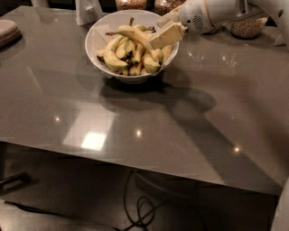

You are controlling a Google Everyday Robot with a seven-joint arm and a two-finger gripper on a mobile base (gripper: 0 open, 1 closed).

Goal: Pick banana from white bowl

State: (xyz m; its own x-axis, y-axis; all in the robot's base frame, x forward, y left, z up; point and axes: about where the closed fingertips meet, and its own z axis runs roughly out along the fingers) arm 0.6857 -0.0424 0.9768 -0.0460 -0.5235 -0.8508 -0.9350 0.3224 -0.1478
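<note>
The white bowl [100, 38] stands at the back of the grey table, filled with several yellow bananas. The banana [131, 33], the longest one, lies across the top of the pile with its thin brown stem pointing left. My gripper [164, 28] reaches in from the right over the bowl's right rim. Its fingers are open, and the lower fingertip [163, 37] is at the banana's right end. The white arm [212, 13] runs off to the upper right.
Glass jars [131, 3] stand behind the bowl, and another jar [248, 27] stands behind the arm at right. A white object [88, 11] is at the bowl's back left. A pale pad [6, 32] lies at the left edge. Cables [144, 207] lie on the floor under the table.
</note>
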